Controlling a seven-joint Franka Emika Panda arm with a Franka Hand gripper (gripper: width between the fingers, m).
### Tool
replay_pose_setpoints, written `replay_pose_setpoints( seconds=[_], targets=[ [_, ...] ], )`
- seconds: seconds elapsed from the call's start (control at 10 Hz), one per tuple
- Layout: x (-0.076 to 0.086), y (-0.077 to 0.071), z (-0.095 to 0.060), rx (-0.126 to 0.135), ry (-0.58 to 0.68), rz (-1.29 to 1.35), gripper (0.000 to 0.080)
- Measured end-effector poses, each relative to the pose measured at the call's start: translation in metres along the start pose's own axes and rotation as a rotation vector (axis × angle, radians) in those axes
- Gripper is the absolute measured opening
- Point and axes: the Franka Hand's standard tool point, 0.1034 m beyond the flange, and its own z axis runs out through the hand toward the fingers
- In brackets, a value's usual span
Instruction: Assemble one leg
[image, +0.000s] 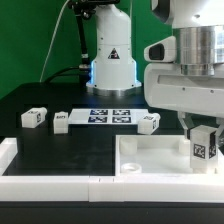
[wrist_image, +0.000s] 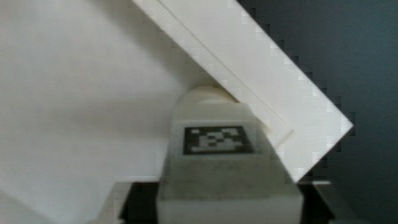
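Note:
My gripper (image: 203, 135) is shut on a leg (image: 204, 146), a small white block with a black-and-white tag, and holds it upright over the right corner of the large white square panel (image: 150, 152). In the wrist view the leg (wrist_image: 217, 140) fills the space between my dark fingers (wrist_image: 146, 203), its far end at the panel's raised rim (wrist_image: 249, 70). Three more legs lie on the black table: one at the exterior view's left (image: 33, 117), one beside it (image: 61, 121), one near the panel's back edge (image: 150, 122).
The marker board (image: 110, 115) lies flat behind the legs. The robot base (image: 112, 60) stands at the back. A white raised border (image: 50, 185) runs along the table's front and left edges.

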Motion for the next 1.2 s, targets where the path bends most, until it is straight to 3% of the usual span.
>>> replay_pose_setpoints(
  seconds=[0.1, 0.2, 0.3, 0.5, 1.2],
  targets=[
    [-0.0003, -0.0002, 0.0000, 0.001, -0.002, 0.089, 0.0291],
    [-0.0007, -0.0003, 0.0003, 0.001, -0.003, 0.093, 0.0366],
    [-0.0008, -0.0001, 0.0006, 0.002, -0.004, 0.027, 0.0366],
    [-0.0009, -0.0007, 0.0006, 0.003, -0.005, 0.000, 0.0615],
    [0.0042, -0.0010, -0.0010, -0.021, 0.010, -1.019, 0.0649]
  ],
)
